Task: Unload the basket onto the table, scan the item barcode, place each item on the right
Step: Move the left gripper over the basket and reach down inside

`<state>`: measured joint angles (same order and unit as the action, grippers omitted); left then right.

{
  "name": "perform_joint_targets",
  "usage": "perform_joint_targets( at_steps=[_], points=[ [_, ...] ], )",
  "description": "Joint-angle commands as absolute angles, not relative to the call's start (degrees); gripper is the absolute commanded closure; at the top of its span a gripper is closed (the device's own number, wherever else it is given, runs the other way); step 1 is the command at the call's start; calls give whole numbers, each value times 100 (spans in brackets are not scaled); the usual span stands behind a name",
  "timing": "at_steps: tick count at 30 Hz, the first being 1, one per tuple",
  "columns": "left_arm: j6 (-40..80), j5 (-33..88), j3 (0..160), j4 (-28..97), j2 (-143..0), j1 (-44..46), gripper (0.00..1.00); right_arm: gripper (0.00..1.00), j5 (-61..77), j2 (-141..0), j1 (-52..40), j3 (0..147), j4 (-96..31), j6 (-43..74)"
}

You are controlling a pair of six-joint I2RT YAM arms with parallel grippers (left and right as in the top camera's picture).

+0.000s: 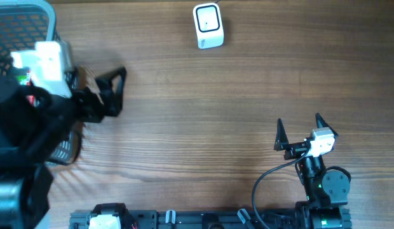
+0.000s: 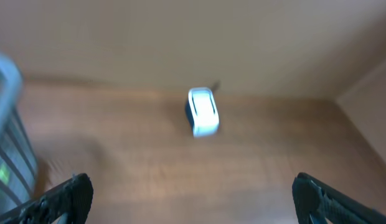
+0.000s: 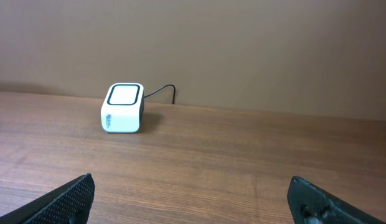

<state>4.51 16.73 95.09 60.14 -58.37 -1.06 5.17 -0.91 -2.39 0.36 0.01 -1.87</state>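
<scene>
A white barcode scanner [image 1: 208, 25] with a dark-framed window stands at the table's far edge; it also shows in the left wrist view [image 2: 202, 112] and the right wrist view [image 3: 123, 107]. The item to scan cannot be made out; only red and green bits [image 1: 23, 79] peek from the basket under my left arm. My left gripper [image 1: 117, 92] hangs open beside the basket, empty, with blurred bare wood between its fingers [image 2: 71, 196]. At the near right my right gripper [image 1: 298, 119] stands open and empty, facing the scanner from far off.
A grey wire basket [image 1: 25, 25] fills the far left corner, partly hidden by my left arm; its rim shows in the left wrist view [image 2: 7, 81]. The scanner's cable [image 3: 165, 92] runs off behind it. A wall rises behind the table.
</scene>
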Motion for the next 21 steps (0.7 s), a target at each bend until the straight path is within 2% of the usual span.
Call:
perform_joint_targets(
  at_steps=[1,7,10,14,21],
  points=[
    [123,607,9931,5721,-5872,-86,0,0,609,-58,-200,30,32,-287],
    [126,-1708,9929,5719,-5979,-104,0,0,609,-58,-200,30,34,-285],
    [128,-2414,9929,5747,-6106,-176,0,0,609,-58,-200,30,34,-285],
    [128,-2716,9929,5749,-6335,-397,0,0,609,-58,-200,30,32,-285],
    [320,-2556,9929,5828,-6879,-1146,0,0,609,-58,-200,30,32,-287]
  ],
)
